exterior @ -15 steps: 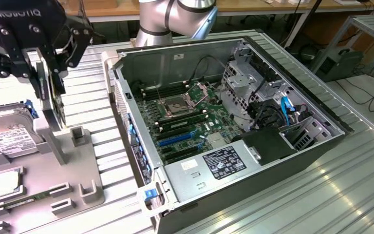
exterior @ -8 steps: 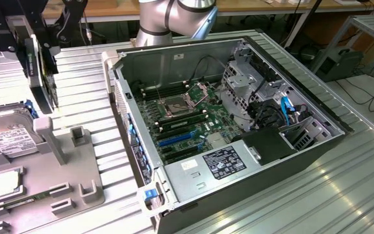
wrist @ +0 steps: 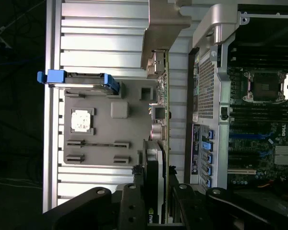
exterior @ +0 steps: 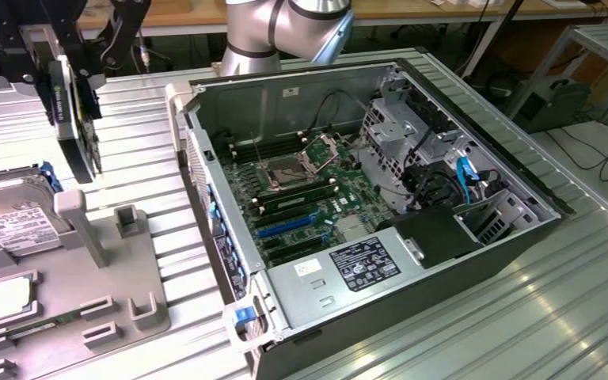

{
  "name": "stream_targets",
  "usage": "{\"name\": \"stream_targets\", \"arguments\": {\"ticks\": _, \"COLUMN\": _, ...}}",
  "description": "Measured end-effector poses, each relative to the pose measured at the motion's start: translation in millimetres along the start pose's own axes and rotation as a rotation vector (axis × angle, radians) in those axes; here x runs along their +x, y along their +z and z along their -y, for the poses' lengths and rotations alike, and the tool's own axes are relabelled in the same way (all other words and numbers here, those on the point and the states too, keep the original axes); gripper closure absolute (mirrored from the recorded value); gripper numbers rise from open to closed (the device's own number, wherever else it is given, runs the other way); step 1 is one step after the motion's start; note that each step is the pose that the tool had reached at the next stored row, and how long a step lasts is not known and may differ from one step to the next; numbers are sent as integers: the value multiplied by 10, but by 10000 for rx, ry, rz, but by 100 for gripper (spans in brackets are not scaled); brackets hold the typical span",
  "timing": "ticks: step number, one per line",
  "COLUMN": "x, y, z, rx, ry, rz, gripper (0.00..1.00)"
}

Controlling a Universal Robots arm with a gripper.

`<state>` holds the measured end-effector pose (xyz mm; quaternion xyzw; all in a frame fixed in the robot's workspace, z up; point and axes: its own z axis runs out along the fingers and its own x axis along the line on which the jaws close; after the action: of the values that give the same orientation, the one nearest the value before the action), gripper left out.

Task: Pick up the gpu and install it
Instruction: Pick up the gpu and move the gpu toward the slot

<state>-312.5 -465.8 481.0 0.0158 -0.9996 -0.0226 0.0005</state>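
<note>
The gpu hangs on edge in the air at the exterior view's left, above the grey fixture tray. My gripper is shut on its upper part. In the wrist view the gpu shows edge-on, black cooler on one side and greenish board on the other, running from the black fingers to its silvery end bracket; my gripper clamps it from both faces. The card is beside the open computer case, outside its wall.
The case's motherboard lies exposed with blue slots and an open processor socket. On the tray sit a silver hard drive, a processor chip and a memory stick. Ribbed metal table surrounds everything.
</note>
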Motion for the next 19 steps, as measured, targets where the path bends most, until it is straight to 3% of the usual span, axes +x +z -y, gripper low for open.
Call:
{"name": "stream_targets", "arguments": {"ticks": 10, "x": -343, "y": 0, "z": 11, "rx": 0, "ry": 0, "rz": 0, "gripper": 72}}
{"name": "stream_targets", "arguments": {"ticks": 19, "x": -731, "y": 1, "z": 22, "rx": -1, "ry": -7, "rz": 0, "gripper": 72}}
